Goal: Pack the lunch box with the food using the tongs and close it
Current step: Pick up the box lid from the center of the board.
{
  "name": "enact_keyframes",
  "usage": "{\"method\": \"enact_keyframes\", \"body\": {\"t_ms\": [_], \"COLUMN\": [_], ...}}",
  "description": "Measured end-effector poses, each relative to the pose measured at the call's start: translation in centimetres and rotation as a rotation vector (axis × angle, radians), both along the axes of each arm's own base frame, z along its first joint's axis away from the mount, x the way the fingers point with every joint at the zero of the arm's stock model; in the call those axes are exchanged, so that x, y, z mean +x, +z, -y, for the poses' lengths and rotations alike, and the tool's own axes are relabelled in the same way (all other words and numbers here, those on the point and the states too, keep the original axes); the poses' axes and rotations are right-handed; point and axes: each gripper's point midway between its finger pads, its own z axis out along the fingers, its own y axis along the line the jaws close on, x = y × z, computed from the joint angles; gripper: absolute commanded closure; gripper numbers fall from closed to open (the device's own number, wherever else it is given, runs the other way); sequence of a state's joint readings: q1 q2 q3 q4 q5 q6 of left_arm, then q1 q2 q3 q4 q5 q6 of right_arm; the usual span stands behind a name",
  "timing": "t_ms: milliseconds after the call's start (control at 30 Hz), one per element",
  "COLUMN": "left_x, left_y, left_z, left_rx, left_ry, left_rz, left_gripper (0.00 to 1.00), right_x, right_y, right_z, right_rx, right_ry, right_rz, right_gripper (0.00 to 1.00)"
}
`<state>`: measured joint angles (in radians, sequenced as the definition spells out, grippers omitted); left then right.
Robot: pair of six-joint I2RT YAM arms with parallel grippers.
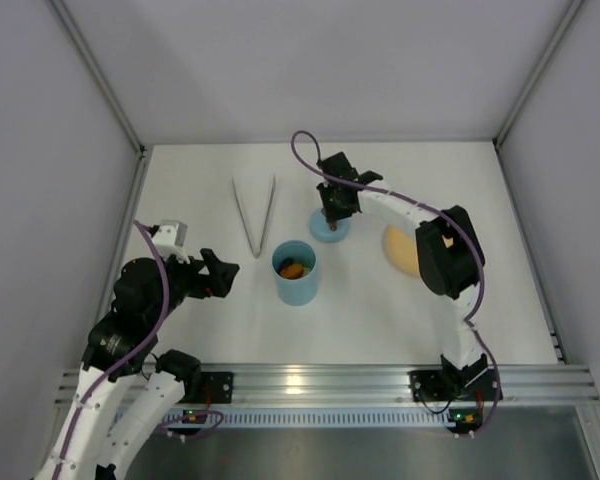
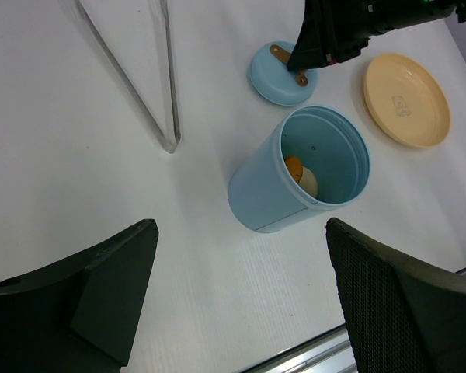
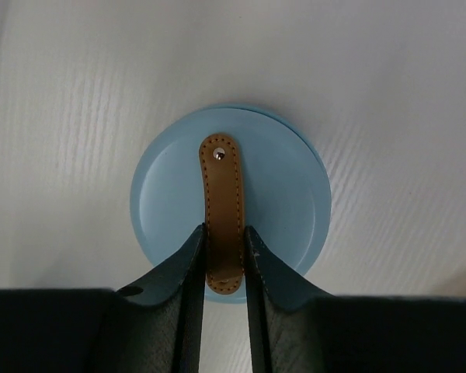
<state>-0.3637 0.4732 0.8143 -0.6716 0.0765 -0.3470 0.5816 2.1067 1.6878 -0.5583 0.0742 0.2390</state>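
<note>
The light blue lunch box [image 1: 296, 272] [image 2: 299, 175] stands upright mid-table, with orange and pale food [image 2: 301, 176] [image 1: 293, 269] inside. Its round blue lid [image 1: 331, 229] [image 3: 231, 201] [image 2: 280, 74] lies flat just behind it, to the right. My right gripper [image 1: 332, 214] [image 3: 224, 233] is shut on the lid's brown strap handle [image 3: 222, 190], one finger pressed against each side. The tongs [image 1: 254, 213] [image 2: 154, 93] lie on the table to the left of the lid. Left of the lunch box, my left gripper [image 1: 220, 273] [image 2: 241, 264] hangs open with nothing between its fingers.
An orange-yellow plate [image 1: 400, 251] [image 2: 405, 99] with nothing on it lies to the right, partly under my right arm. White walls close in the table on three sides. A metal rail [image 1: 320, 383] runs along the near edge.
</note>
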Motion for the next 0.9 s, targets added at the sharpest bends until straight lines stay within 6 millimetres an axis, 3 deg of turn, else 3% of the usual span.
{"method": "enact_keyframes", "body": {"t_ms": [167,533,700,900], "left_x": [0.1,0.2,0.2,0.2], "left_y": [-0.1,0.0,-0.1,-0.1], "left_z": [-0.2,-0.2,-0.2,-0.2], "left_rx": [0.002,-0.003,-0.004,-0.006], "left_ry": [0.014,0.019,0.021,0.022], "left_rz": [-0.001,0.002,-0.002,-0.004], "left_gripper": [0.06,0.06,0.06,0.06], "right_x": [-0.7,-3.7,-6.3,-10.4], "right_y": [3.8,15.8,17.9,17.7], "right_z": [0.9,2.4,0.8,-2.6], "right_rx": [0.018,0.144,0.164,0.158], "right_ry": [-0.028,-0.06,-0.012,0.08], "right_rz": [0.049,0.236,0.257,0.226], "right_gripper": [1.0,1.0,1.0,1.0]}}
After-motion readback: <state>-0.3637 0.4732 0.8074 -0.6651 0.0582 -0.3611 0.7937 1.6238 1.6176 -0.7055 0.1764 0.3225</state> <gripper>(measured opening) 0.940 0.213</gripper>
